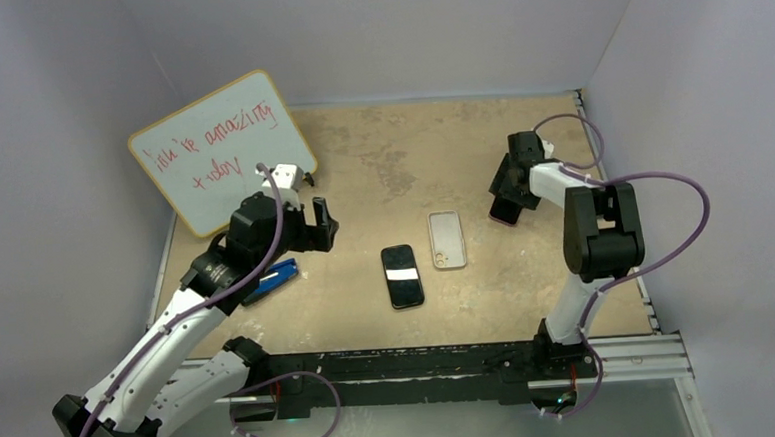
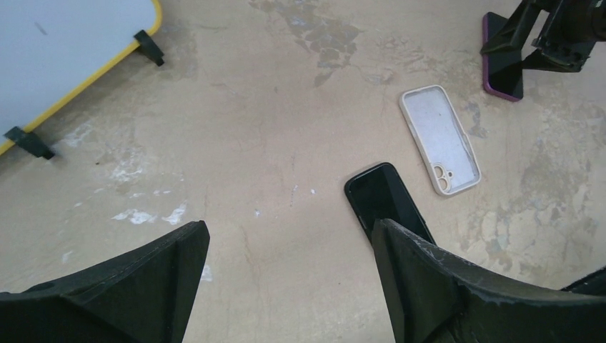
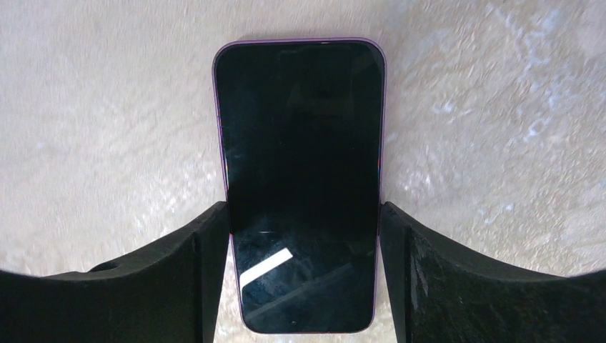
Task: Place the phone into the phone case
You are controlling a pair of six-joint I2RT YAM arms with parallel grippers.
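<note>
Table point(image 1: 380, 149): tan, scuffed, walled on three sides. Whiteboard point(image 1: 215, 152) leans at the far left.

Left gripper point(image 1: 311, 225): hangs above the left part of the table with its jaws spread wide and nothing between them.

Right gripper point(image 3: 304, 214): down at the far right, straddling the purple phone point(image 3: 300, 164). The fingers point(image 3: 207, 264) sit against both long edges, near the phone's lower half. Jaws closed to the phone's width; grip taken, by the look of it.

Purple phone: flat on the table, screen up, just right of the phone case point(image 1: 447, 239) and not touching it.

Black phone point(image 1: 403, 276): flat, near-left of the case, untouched.

Phone case: pale, lying flat, apparently hollow side up, camera cut-out at its near end.

Blue object point(image 1: 274, 277): under the left arm, apparently a stapler.

Handling, judged: the phone is rigid, fairly dense for its size, with smooth edges and a glass face. It is likely to slip if pinched lightly, so the hold should be on the long edges near mid-length, never the screen. The case looks thin and flexible, and light enough to slide when pressed, so the free gripper may need to steady it.
</note>
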